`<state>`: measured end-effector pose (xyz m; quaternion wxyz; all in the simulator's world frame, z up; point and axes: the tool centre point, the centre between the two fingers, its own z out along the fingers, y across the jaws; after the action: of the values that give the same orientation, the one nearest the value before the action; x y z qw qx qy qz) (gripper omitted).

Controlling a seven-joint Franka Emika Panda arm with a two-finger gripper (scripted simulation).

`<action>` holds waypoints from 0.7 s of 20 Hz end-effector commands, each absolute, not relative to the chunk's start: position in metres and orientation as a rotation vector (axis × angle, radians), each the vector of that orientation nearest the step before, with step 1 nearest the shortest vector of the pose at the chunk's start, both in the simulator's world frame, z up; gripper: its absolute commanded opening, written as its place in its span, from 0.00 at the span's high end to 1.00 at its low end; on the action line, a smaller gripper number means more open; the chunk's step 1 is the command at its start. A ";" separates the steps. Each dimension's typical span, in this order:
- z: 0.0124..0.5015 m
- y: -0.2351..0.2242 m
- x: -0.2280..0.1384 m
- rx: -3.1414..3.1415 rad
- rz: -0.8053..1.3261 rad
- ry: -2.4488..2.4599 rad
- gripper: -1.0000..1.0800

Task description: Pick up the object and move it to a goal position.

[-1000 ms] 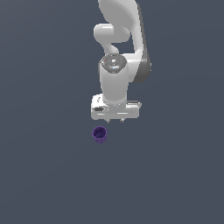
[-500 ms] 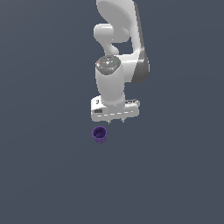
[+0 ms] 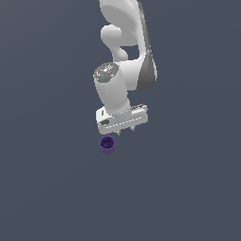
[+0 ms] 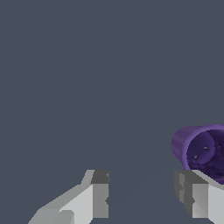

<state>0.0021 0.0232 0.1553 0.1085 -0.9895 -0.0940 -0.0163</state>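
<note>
The object is a small dark purple cup (image 3: 108, 144) with a hollow top, standing upright on the grey floor. My white gripper (image 3: 125, 132) hangs open and empty just above it, a little toward the exterior view's right. In the wrist view the cup (image 4: 199, 151) sits beside one fingertip (image 4: 187, 188), outside the gap between the two fingers. The gripper (image 4: 142, 194) holds nothing.
Only the plain dark grey floor (image 3: 52, 188) surrounds the cup and the arm. No goal marker or other object shows in either view.
The arm has swung and tilted toward the exterior view's left, bringing the gripper nearer the cup. The cup has not moved.
</note>
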 end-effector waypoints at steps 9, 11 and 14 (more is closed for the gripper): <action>0.149 0.025 0.002 -2.783 -0.151 -0.423 0.38; 0.148 0.026 0.002 -2.760 -0.174 -0.448 0.38; 0.147 0.025 0.002 -2.728 -0.210 -0.484 0.38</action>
<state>0.0021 0.0254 0.1475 0.1748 -0.9685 -0.1641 -0.0674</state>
